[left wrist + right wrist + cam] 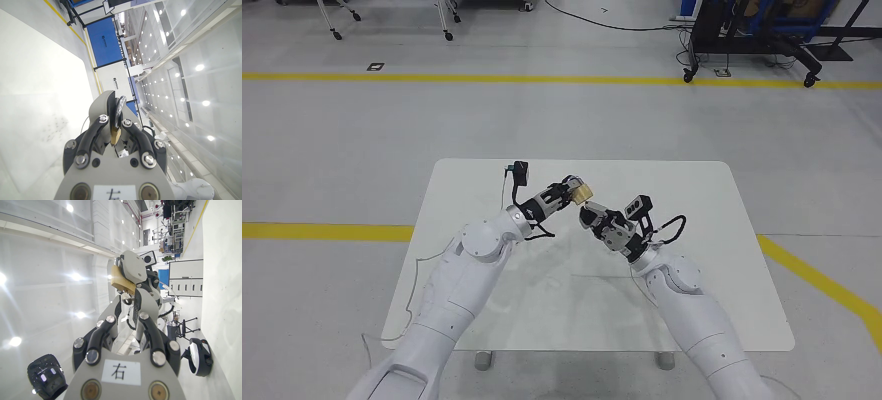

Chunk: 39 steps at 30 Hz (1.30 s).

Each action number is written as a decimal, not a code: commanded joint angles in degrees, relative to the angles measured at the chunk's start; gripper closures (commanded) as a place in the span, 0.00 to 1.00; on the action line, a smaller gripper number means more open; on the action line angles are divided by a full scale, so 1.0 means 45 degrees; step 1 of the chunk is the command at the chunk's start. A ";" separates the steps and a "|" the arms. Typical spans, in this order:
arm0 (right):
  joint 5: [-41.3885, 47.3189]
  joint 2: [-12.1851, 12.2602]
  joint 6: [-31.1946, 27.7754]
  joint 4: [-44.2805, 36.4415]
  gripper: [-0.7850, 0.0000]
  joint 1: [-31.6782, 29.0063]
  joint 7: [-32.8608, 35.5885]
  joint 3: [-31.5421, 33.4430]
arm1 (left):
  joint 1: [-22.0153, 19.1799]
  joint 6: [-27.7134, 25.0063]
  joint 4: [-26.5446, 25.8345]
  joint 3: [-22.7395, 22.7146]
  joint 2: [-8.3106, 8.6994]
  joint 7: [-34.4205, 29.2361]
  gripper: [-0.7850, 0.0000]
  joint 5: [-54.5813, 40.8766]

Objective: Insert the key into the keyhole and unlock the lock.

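The left gripper (571,191) clenched the padlock (121,279), above the table (712,300). The right gripper (127,300) was closing around the key (126,298) at the padlock's keyhole. The small, stiff key probably needed gripping by its flat head.

Over table (542,310) centre, toward far edge: lock (118,278) in left gripper (575,190); key (126,298) between right gripper's open fingers. Grippers tip to tip; right gripper right of lock, nearer robot; key touches lock's end face.

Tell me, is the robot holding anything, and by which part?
Left tool grips the brass lock by its shackle; right tool holds nothing yet, still closing around the key's head.
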 commanded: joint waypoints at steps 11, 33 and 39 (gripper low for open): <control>0.0974 -0.0052 0.0599 0.0433 1.00 0.0220 0.0604 -0.0140 | 0.0022 -0.0157 -0.0096 0.0113 0.0019 -0.0383 1.00 0.0150; 0.3842 0.0068 0.3909 0.2779 0.60 0.1356 0.5257 0.0148 | 0.0153 -0.1162 -0.0369 0.0051 0.0114 -0.0546 1.00 0.0439; 0.2681 0.0281 0.1859 0.1882 0.28 0.0622 0.4138 0.0746 | 0.0168 -0.0956 -0.0378 0.0062 0.0129 -0.0385 1.00 0.0579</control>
